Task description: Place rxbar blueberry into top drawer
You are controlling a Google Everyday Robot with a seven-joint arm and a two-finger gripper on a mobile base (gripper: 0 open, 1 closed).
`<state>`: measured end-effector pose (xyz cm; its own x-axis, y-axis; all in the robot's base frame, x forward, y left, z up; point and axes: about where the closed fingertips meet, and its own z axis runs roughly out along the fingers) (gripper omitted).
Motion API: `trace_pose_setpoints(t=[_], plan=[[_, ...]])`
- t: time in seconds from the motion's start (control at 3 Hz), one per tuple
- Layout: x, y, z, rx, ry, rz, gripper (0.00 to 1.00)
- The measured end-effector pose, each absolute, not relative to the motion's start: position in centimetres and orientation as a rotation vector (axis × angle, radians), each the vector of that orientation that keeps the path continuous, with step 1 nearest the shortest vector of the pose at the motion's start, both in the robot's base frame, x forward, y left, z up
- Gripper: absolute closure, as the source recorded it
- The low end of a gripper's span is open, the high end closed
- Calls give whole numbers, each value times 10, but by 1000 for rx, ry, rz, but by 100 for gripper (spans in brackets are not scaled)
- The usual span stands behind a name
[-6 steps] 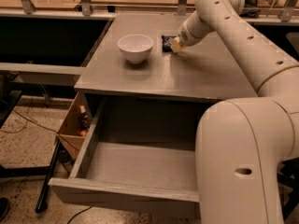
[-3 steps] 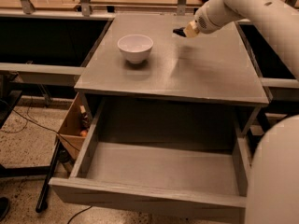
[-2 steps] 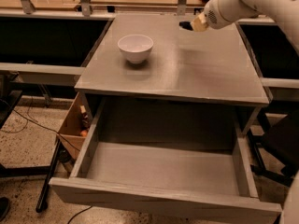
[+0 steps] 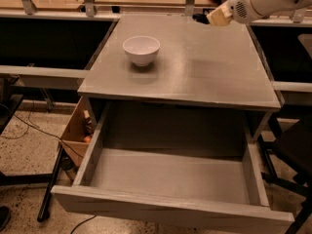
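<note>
My gripper is at the top right, above the far right part of the grey cabinet top. It is shut on the rxbar blueberry, a small dark bar that sticks out to the left of the tan fingers and is held clear of the surface. The top drawer is pulled out wide open at the front of the cabinet, and its grey inside holds nothing. The gripper is well behind and above the drawer.
A white bowl stands on the cabinet top at the left. A brown cardboard box sits on the floor to the left of the drawer. Rails and dark benches flank the cabinet on both sides.
The gripper has lifted the dark bar off the cabinet top and carried it up and to the right. The arm has pulled back out of the foreground. The bowl and drawer have not moved.
</note>
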<state>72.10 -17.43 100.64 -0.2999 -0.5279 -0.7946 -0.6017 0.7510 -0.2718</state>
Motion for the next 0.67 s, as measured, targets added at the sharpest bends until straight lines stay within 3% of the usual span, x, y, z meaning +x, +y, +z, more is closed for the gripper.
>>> trace_pose_setpoints(t=[0.67], plan=[[659,-172,1026,-1069,1953,273,100]])
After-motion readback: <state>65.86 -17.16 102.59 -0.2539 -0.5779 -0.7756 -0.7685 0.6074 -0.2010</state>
